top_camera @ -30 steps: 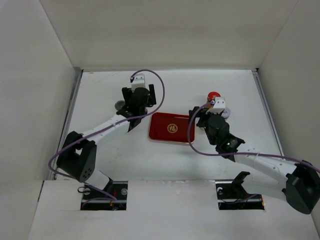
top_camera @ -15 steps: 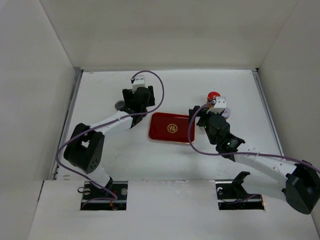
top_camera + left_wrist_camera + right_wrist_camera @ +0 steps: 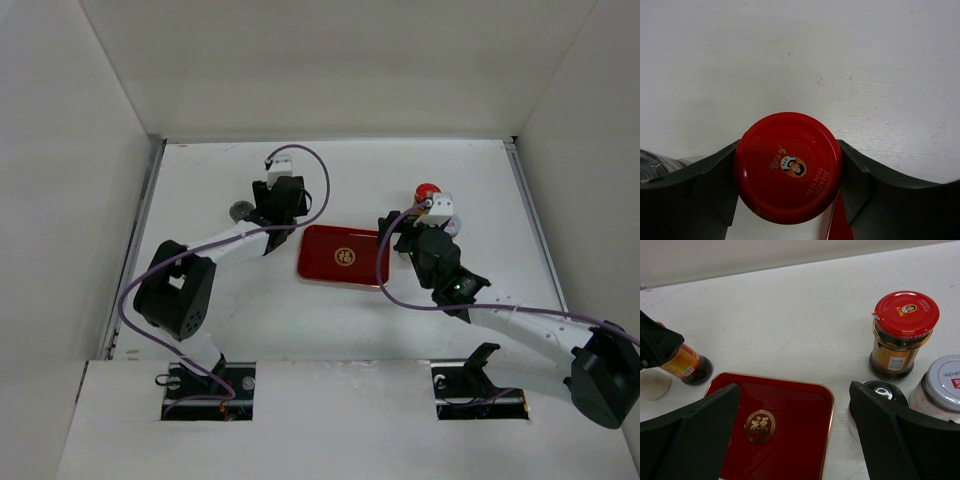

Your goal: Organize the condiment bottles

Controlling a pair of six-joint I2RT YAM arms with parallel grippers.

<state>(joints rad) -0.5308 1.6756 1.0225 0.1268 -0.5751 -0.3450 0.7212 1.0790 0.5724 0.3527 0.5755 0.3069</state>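
Note:
A red-capped bottle (image 3: 788, 167) fills the left wrist view, and my left gripper (image 3: 278, 200) is shut on it, both fingers (image 3: 710, 180) pressed against the cap's sides. It stands just off the far left corner of the red tray (image 3: 343, 256), its brownish body (image 3: 687, 365) showing in the right wrist view. My right gripper (image 3: 795, 405) hangs open over the tray's right part. Beside its right finger stands the black-capped bottle (image 3: 880, 392). A second red-capped bottle (image 3: 902, 332) and the grey-capped bottle (image 3: 942, 387) stand just beyond, to the right.
A small grey round thing (image 3: 241, 210) lies on the white table just left of my left gripper. White walls (image 3: 80, 200) close in the table on three sides. The tray with the gold emblem (image 3: 759, 425) has nothing on it.
My left gripper has closed on the red-capped bottle, and its arm has shifted slightly. The right arm has barely moved.

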